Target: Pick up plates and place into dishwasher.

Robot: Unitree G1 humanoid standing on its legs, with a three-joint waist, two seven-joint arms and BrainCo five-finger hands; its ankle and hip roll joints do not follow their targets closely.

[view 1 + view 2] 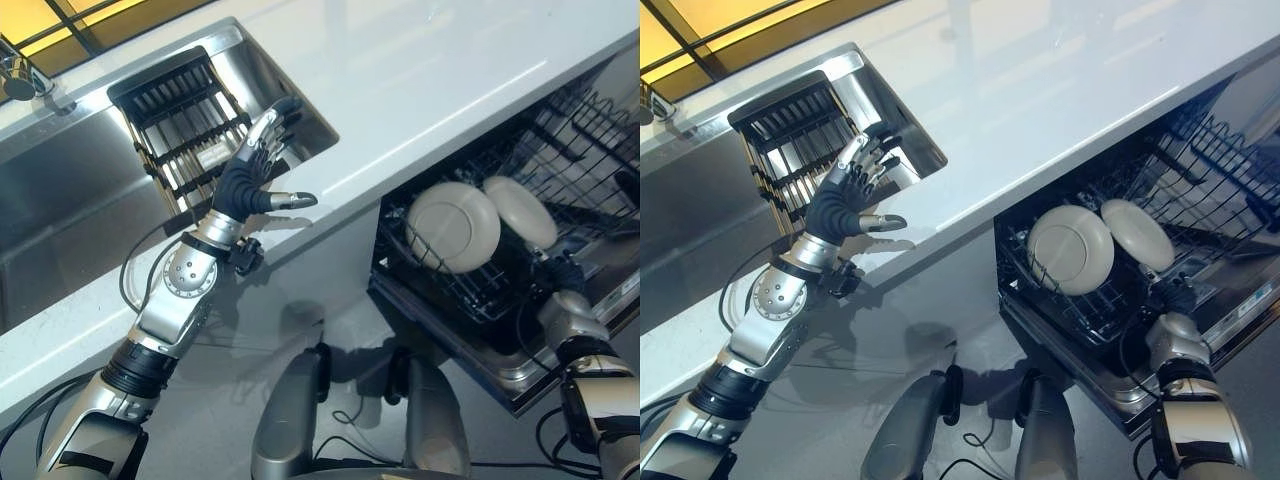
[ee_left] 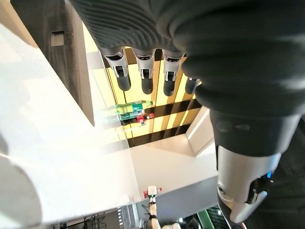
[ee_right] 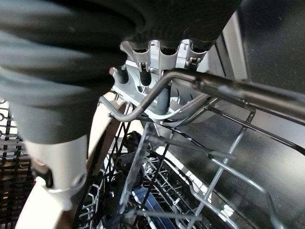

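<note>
Two cream plates stand on edge in the dishwasher's lower rack (image 1: pixel 470 300), a larger one (image 1: pixel 452 225) and a smaller one (image 1: pixel 520 210) close behind it. My right hand (image 1: pixel 562 274) is low at the rack's near right side, just right of the plates. In the right wrist view its fingers (image 3: pixel 164 90) reach straight in behind a rack wire and hold nothing, with a plate's cream rim (image 3: pixel 98 138) beside the thumb. My left hand (image 1: pixel 255 165) is raised over the counter edge by the sink, open, its fingers spread above the black dish rack (image 1: pixel 185 125).
The steel sink (image 1: pixel 60 200) lies at the left with a faucet (image 1: pixel 20 75) at its far corner. A white counter (image 1: pixel 430 90) runs across above the open dishwasher. The dishwasher's upper wire rack (image 1: pixel 590 140) sits at the far right.
</note>
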